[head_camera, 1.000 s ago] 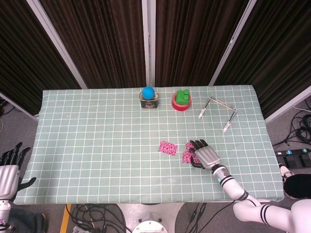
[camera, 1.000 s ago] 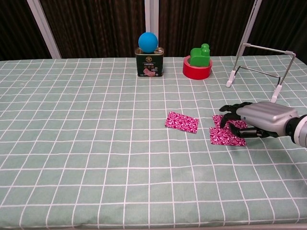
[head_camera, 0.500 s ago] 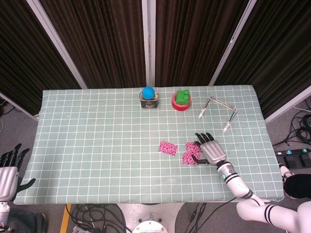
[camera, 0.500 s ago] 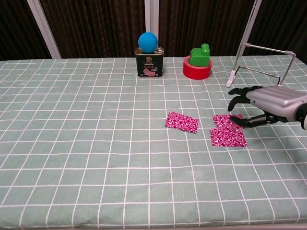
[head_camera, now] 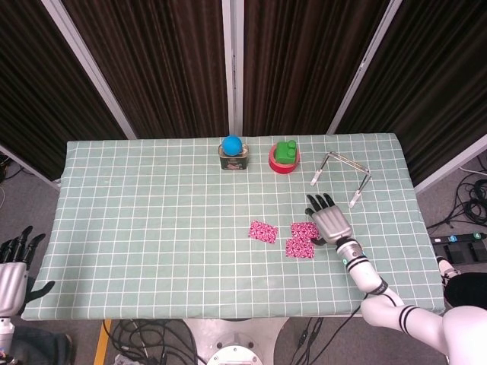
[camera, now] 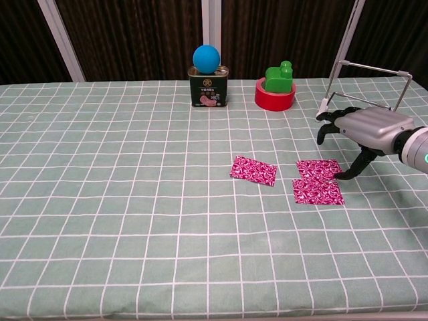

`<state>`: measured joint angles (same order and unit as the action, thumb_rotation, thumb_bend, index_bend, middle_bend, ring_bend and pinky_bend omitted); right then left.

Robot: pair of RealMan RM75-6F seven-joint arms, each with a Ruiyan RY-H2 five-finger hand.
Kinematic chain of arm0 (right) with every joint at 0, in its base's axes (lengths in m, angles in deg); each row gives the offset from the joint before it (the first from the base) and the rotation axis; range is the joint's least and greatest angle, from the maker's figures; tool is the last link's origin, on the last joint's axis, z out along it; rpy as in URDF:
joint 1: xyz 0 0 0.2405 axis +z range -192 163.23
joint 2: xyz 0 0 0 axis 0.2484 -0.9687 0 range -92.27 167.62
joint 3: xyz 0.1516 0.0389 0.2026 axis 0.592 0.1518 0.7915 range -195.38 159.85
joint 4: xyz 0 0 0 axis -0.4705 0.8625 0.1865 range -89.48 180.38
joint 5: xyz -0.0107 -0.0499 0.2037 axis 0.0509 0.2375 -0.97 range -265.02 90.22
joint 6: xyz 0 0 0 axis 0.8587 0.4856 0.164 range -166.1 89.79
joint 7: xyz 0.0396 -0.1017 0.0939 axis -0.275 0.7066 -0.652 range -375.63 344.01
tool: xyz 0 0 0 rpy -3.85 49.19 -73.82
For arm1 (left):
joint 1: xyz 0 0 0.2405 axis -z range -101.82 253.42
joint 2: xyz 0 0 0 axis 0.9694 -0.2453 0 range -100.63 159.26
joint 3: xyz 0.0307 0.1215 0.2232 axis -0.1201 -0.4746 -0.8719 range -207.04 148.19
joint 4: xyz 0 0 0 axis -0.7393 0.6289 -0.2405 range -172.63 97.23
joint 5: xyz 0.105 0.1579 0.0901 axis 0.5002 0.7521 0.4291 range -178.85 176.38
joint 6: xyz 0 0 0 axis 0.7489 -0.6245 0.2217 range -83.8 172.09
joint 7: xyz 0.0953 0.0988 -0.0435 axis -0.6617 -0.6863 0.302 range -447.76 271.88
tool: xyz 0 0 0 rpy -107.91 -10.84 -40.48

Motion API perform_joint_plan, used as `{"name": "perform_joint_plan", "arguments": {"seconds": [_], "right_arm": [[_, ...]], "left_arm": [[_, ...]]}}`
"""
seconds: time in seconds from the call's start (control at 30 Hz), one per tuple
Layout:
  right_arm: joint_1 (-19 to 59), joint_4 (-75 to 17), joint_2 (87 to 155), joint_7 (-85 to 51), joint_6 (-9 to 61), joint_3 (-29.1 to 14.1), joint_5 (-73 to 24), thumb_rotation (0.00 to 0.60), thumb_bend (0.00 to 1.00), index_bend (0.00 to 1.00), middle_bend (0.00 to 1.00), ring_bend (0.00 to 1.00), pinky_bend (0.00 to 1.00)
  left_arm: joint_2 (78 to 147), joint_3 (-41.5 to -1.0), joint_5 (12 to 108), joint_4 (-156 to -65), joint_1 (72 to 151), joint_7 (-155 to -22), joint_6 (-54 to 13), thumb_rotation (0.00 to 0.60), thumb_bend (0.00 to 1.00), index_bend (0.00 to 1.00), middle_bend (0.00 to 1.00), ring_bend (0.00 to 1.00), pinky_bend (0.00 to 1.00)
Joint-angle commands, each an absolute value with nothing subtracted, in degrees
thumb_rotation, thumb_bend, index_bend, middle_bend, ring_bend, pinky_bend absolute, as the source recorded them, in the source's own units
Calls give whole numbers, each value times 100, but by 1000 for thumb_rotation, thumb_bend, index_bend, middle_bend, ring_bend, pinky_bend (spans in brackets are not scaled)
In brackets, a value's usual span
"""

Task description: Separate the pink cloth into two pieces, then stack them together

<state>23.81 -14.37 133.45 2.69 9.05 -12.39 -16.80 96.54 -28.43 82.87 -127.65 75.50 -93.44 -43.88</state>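
One pink patterned cloth piece lies flat near the table's middle. To its right lie two more pink patches, a far one and a near one, touching each other. My right hand hovers just right of these patches with fingers spread and nothing in it; its thumb tip points down close to the far patch's right edge. My left hand hangs off the table's near-left corner, fingers apart, holding nothing.
At the back stand a dark tin with a blue ball on top and a red ring holding a green block. A bent metal wire frame stands just behind my right hand.
My right hand has lifted off the right-hand pink patches and drawn back toward the wire frame, leaving them flat on the table. My left hand has barely moved.
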Motion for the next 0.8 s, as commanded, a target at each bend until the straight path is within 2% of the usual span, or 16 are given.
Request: {"name": "perform_joint_plan", "arguments": {"seconds": [0.03, 0.8], "right_arm": [[2386, -1380, 13389, 187, 871, -1268, -1648, 470, 93, 275, 6, 0, 0], [2505, -1100, 13553, 118, 547, -1254, -1699, 473, 92, 286, 7, 0, 0]], "left_arm": [[9643, -2845, 8270, -12783, 7545, -9362, -4375, 600, 60, 185, 131, 133, 157], [9632, -2835, 8243, -12839, 7537, -9416, -4351, 600, 61, 185, 131, 133, 157]]}}
